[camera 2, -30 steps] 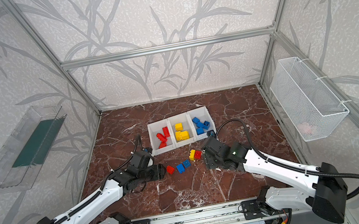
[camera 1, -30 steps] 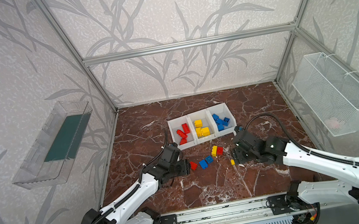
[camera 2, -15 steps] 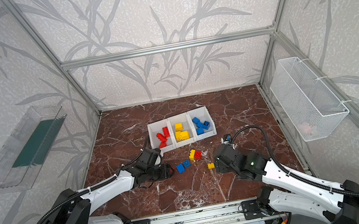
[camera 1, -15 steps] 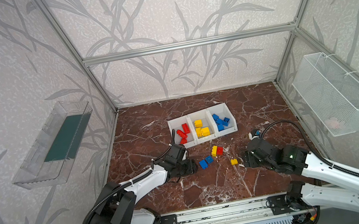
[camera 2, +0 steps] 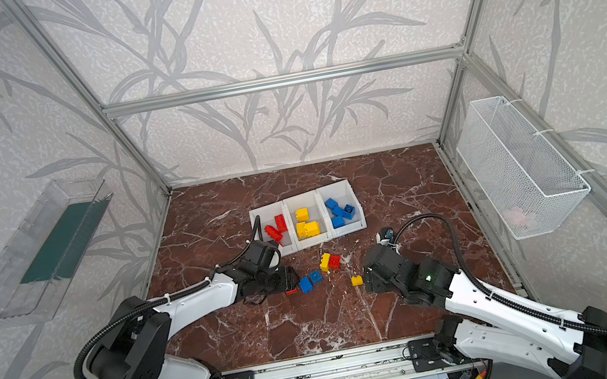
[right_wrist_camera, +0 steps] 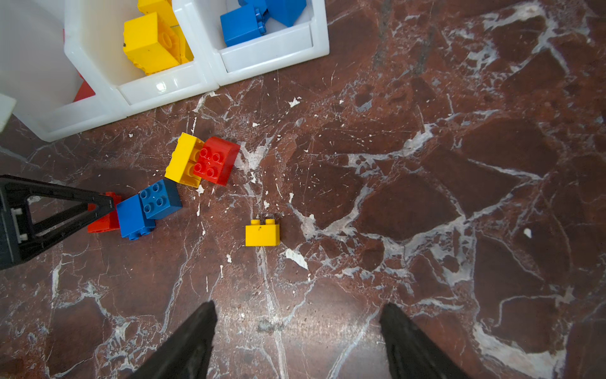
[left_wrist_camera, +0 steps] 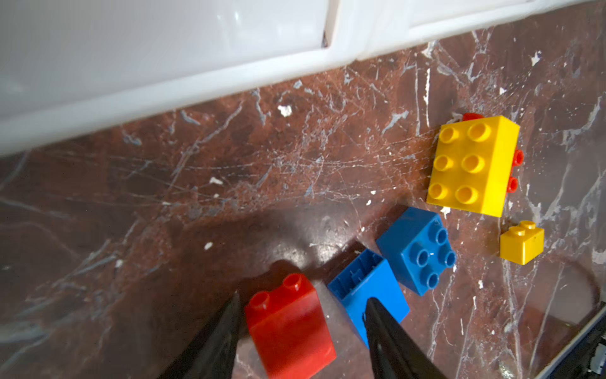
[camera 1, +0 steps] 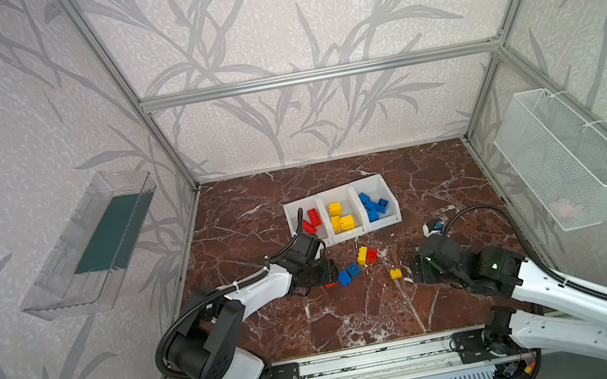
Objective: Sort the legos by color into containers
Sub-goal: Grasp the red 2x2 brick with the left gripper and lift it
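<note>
Three joined white containers (camera 1: 345, 236) (right_wrist_camera: 164, 88) hold sorted legos: red on the left, yellow in the middle, blue on the right. On the marble in front lies a small red brick (left_wrist_camera: 288, 325) (right_wrist_camera: 105, 223). My left gripper (left_wrist_camera: 303, 298) (camera 1: 330, 276) is open astride it, with a gap at one finger. Two blue bricks (left_wrist_camera: 416, 249) (camera 1: 349, 274) lie right beside the red brick. A long yellow brick (left_wrist_camera: 472, 164) leans against a red one (right_wrist_camera: 216, 160). A small yellow brick (right_wrist_camera: 262, 231) (camera 1: 395, 274) lies ahead of my open, empty right gripper (right_wrist_camera: 298, 306).
A clear tray with a green liner (camera 1: 100, 243) hangs on the left wall and a white wire basket (camera 1: 566, 157) on the right wall. Aluminium posts frame the marble floor, and a rail runs along its front edge.
My left gripper has slid right and now straddles the small red brick, its jaws slightly narrower. The right gripper has drawn back from the bricks toward the front right.
</note>
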### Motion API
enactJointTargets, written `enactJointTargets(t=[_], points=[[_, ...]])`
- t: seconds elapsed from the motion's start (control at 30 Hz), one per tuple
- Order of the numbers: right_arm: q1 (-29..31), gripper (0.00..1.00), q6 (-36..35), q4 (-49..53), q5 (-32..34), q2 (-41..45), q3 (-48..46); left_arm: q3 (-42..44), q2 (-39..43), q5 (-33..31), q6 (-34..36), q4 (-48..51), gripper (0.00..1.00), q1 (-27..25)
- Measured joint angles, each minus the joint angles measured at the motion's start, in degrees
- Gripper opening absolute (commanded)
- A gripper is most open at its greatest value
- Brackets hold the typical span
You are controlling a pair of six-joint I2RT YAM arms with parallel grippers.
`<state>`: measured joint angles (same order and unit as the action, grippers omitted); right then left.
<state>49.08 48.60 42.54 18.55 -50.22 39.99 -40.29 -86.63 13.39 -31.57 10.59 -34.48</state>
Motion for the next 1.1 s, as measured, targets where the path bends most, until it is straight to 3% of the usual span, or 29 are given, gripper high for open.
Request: enactJointTargets(t=[0.4, 0.73, 1.1], points=[[0.0, 0.78, 1.3, 0.0, -0.9, -0.1, -0.8, -2.8, -1.9, -6.3, 2.8, 4.5, 0.52, -3.3], [0.0, 0.77, 1.6, 0.0, -1.1, -0.1, -1.3, -4.6, -3.7, -8.1, 3.9, 5.6, 0.4, -4.0], [0.0, 0.77, 2.0, -0.1, -1.1, -0.4, -1.5, -5.5, -3.7, -8.8, 5.2, 7.2, 0.35, -4.5]])
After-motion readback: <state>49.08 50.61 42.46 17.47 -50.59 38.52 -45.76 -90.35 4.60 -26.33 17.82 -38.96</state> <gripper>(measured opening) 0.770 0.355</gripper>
